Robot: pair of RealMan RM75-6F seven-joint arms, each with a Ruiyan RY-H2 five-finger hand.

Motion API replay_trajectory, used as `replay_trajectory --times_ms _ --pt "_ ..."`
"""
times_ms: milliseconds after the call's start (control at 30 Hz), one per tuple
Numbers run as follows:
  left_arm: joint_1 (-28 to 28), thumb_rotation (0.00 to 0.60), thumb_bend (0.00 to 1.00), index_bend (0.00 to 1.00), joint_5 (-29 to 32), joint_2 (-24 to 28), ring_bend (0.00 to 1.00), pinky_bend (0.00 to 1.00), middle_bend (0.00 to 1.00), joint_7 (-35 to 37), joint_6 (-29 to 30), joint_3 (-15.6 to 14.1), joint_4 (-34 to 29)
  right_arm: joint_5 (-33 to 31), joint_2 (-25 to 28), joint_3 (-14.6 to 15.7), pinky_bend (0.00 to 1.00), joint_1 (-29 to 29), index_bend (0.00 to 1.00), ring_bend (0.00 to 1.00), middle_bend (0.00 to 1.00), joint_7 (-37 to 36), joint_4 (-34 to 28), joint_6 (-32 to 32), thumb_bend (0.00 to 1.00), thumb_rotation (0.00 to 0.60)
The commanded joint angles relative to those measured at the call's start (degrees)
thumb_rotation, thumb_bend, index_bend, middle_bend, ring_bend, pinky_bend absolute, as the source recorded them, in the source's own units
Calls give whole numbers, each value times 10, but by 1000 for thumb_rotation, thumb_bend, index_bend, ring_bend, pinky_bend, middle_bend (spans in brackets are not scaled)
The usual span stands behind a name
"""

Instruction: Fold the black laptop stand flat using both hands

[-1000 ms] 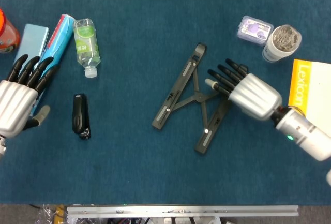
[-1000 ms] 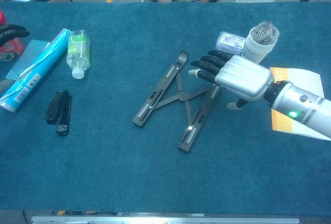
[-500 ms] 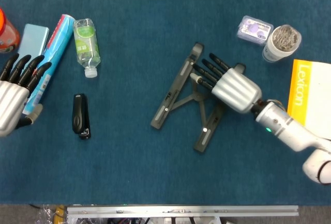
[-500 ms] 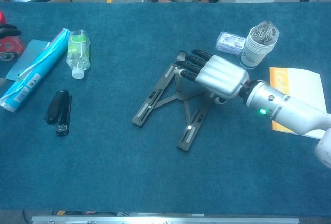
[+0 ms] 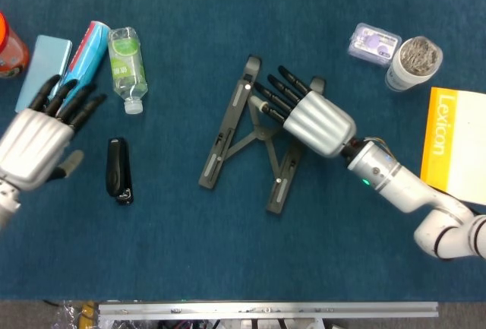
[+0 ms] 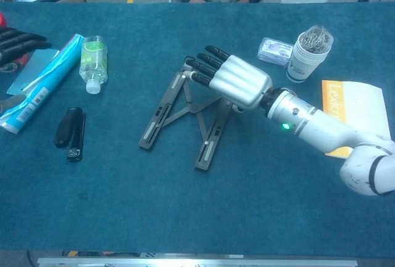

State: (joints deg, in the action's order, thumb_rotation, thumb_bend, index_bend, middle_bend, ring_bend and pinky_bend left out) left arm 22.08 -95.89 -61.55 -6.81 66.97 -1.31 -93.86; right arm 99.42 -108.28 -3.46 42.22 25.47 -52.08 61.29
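Observation:
The black laptop stand (image 5: 223,137) lies spread open in an X shape at the middle of the blue table; in the chest view the stand (image 6: 158,116) shows its two long bars and crossed links. My right hand (image 5: 307,119) lies over the stand's far right part with its fingers stretched out and apart, touching the bars and gripping nothing; it appears again in the chest view (image 6: 234,81). My left hand (image 5: 41,137) hovers at the far left, fingers spread and empty, well away from the stand. Only its dark fingertips (image 6: 20,37) reach into the chest view.
A black stapler (image 5: 117,171) lies between my left hand and the stand. A small bottle (image 5: 125,67), a blue tube (image 5: 83,52) and a pale blue box (image 5: 42,59) sit at the far left. At the right are a cup of clips (image 5: 414,61), a clear box (image 5: 373,42) and a yellow book (image 5: 448,143).
My right hand has swept left over the stand, and the stand has slid left with it. My left hand has barely shifted.

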Motion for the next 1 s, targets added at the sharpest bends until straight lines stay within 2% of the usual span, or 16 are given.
replay_trajectory --times_ms 33,200,567,800,1000 --pt "21 600 343 0 -13 -11 0 0 41 -1 -21 1 9 -3 -5 0 6 3 0 0 0 -5 5 5 0 600" --pt "56 600 335 0 -41 -36 0 0 30 -1 -44 2 32 -2 15 9 6 0 0 0 0 -18 -21 19 0 600" --pt "132 600 318 0 -69 -119 0 0 0 0 -111 3 90 20 106 33 5 -13 0 0 0 -26 -128 60 0 600" --pt "178 600 317 0 -45 -178 0 0 0 -16 -175 12 136 29 116 51 0 -18 0 0 0 -36 -129 61 0 600" --pt "201 600 317 0 16 -213 0 0 0 -53 -231 31 161 38 105 56 0 -17 0 0 0 -42 -109 66 0 600"
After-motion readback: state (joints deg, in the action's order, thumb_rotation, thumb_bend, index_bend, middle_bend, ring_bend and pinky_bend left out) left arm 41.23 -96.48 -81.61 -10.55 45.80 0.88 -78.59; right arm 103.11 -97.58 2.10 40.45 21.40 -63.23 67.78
